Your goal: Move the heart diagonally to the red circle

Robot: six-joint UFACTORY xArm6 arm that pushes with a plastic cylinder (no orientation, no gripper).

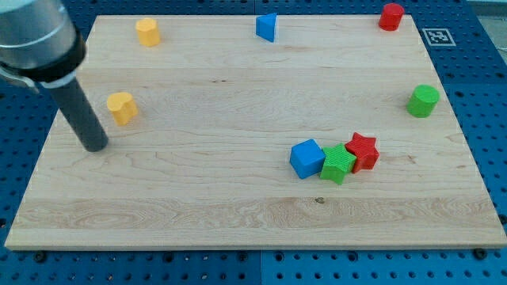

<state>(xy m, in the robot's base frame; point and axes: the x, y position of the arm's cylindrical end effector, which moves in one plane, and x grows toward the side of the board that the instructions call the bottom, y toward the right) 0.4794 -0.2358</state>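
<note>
The yellow heart point(122, 107) lies at the view's left on the wooden board point(238, 214). The red circle point(390, 16) stands at the board's top right corner, far from the heart. My tip point(96, 146) moves over the board just below and left of the heart, a small gap apart from it. The dark rod rises from the tip toward the view's upper left.
A yellow pentagon point(147, 32) sits at the top left and a blue triangle point(267, 26) at the top middle. A green circle point(423, 100) is at the right edge. A blue cube point(307, 157), green star point(338, 164) and red star point(363, 151) cluster at lower right.
</note>
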